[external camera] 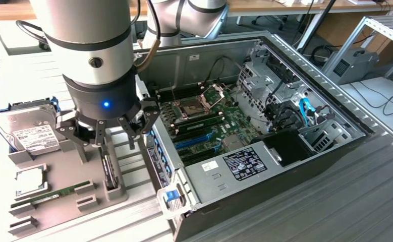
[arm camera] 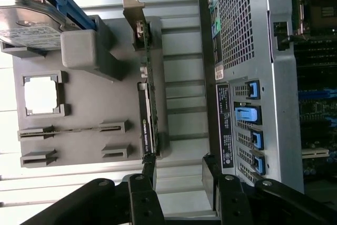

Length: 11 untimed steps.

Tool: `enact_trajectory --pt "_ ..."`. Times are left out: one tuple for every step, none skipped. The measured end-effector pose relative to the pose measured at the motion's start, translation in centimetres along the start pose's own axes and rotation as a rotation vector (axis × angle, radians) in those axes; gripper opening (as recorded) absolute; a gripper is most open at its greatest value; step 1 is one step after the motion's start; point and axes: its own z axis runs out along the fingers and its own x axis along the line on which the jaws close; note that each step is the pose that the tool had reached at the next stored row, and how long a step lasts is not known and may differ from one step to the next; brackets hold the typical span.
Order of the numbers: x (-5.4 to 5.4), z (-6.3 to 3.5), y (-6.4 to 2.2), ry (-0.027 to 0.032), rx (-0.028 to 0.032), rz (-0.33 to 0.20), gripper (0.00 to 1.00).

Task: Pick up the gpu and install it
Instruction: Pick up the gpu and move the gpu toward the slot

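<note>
The gpu (external camera: 109, 174) stands on its edge in a slot of the grey holder tray (external camera: 61, 166), a thin dark card with a silver end bracket (arm camera: 134, 10). In the wrist view the gpu (arm camera: 148, 109) appears edge-on, running along the tray (arm camera: 89, 104). My gripper (external camera: 113, 135) hangs open just above the card. One black finger (arm camera: 143, 196) lines up with the card's near end, while the other finger (arm camera: 215, 185) is off to the side toward the computer case. Nothing is held between them.
The open computer case (external camera: 304, 166) lies at the exterior view's right of the tray, its motherboard and blue slots (external camera: 194, 141) exposed. On the tray also rest a hard drive (external camera: 26, 132), a square processor chip (external camera: 29, 180) and a green memory stick (external camera: 53, 194).
</note>
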Motion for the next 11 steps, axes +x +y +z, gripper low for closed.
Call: enact_trajectory --pt "0.0 0.01 0.03 0.0 0.0 0.0 0.48" --pt "0.0 0.01 0.06 0.0 0.0 0.0 0.48" --pt "0.01 0.03 0.08 0.0 -0.0001 0.0 0.48" --pt "0.01 0.04 0.1 -0.0001 -0.0001 0.0 0.48" --pt "0.01 0.06 0.12 0.0 -0.0002 0.0 0.48" --pt "0.01 0.08 0.12 0.0 -0.0001 0.0 0.48" --pt "0.01 0.1 0.12 0.0001 0.0001 0.0 0.48" --pt "0.01 0.14 0.13 0.0 0.0 0.0 0.48" --pt "0.01 0.2 0.12 0.0 0.0 0.0 0.48" --pt "0.02 0.26 0.12 0.0 0.0 0.0 0.48" --pt "0.02 0.32 0.12 0.0 0.0 0.0 0.48"
